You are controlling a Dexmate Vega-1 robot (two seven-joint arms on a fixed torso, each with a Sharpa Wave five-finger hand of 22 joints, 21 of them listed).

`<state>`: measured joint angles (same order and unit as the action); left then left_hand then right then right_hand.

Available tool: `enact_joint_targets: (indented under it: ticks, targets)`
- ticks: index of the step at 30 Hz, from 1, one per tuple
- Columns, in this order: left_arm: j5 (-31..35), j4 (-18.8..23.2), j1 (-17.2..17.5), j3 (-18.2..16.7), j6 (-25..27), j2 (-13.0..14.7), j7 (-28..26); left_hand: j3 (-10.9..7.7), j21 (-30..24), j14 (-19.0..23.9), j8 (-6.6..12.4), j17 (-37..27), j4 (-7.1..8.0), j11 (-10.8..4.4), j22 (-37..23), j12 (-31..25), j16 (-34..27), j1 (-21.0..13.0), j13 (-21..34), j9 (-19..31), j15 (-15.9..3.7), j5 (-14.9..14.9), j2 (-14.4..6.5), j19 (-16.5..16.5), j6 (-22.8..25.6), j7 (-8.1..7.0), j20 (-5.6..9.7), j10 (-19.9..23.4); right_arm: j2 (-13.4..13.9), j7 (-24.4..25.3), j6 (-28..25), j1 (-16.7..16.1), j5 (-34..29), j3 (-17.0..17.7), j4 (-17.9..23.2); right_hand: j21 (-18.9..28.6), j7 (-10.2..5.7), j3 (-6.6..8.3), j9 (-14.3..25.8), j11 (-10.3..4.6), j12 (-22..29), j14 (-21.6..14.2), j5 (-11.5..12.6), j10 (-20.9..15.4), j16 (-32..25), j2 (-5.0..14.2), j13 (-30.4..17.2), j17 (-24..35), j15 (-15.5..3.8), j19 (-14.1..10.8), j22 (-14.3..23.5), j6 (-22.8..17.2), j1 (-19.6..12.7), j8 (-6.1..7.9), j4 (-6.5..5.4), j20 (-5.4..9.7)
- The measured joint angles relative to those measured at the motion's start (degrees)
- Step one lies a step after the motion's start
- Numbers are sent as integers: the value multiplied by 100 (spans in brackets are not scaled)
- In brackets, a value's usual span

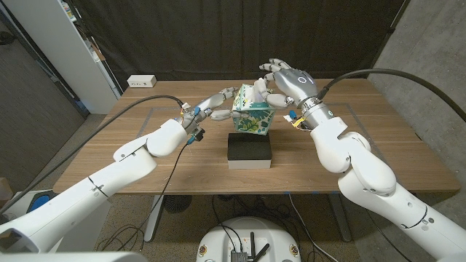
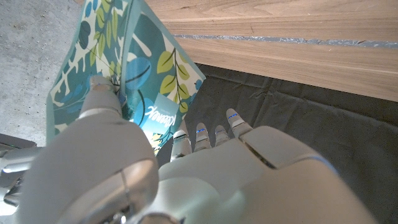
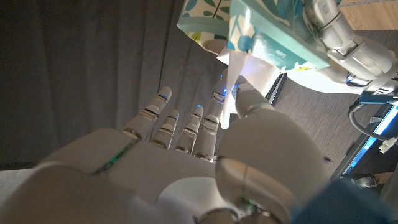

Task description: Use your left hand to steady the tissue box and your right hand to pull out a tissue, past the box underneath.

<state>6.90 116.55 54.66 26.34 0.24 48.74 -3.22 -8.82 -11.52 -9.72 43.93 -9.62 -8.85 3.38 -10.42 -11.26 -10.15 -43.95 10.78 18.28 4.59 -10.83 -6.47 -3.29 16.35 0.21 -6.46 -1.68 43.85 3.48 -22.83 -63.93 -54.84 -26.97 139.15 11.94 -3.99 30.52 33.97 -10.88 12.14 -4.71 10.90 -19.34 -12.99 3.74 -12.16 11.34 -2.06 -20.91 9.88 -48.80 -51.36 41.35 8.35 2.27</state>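
**Tissue pinched at the box top while the box is held from the side**

The tissue box (image 1: 252, 110), printed with teal and green leaves, is seen held in the air above a black box (image 1: 250, 149) near the middle of the wooden table (image 1: 145, 124). The left robot hand (image 1: 211, 108) is pressed against the box's left side, its thumb laid on the patterned card in the left wrist view. The right robot hand (image 1: 280, 82) is held above the box's top right; in the right wrist view a white tissue (image 3: 239, 71) is pinched between its thumb and a finger, with the other fingers spread. A white power strip (image 1: 141, 81) lies at the table's far left edge.
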Motion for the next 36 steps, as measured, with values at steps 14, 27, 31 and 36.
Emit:
enact_joint_targets:
  ticks: [14,27,31,36]
  targets:
    - [-1,-20,-26,38,-5,-18,5,-6,0,0,-1,0,-6,0,0,0,0,35,0,0,0,2,-30,0,-11,11,0,0,-77,510,351,-25,84,100,-190,-25,3,-281,335,44,0,93,99,-166,0,128,-53,0,-7,0,0,2,7,192,-13,-1]
    - [9,-61,-66,68,-22,-28,24,-41,0,0,-2,0,-9,-1,0,0,0,43,0,0,0,10,-37,0,-23,22,0,-62,-231,977,648,65,526,219,-404,-37,125,-383,540,158,0,102,142,-175,0,266,-83,-1,2,33,0,60,10,316,-22,29]
    - [14,-75,-78,72,-31,-29,28,-41,0,0,20,0,-9,-1,0,0,0,43,0,0,0,20,-37,1,-30,30,0,-62,-300,1085,733,109,726,275,-484,-75,125,-431,595,158,0,153,150,-175,0,280,-105,-1,-9,114,0,60,-9,342,-21,-11]
    - [15,-98,-98,79,-42,-34,36,-41,0,0,20,0,-9,-1,0,0,0,44,0,0,0,20,-36,0,-30,30,0,-62,-350,1178,816,155,954,325,-553,-76,125,-442,667,157,0,153,150,-175,0,286,-105,-16,-9,135,0,60,-15,380,-10,9]
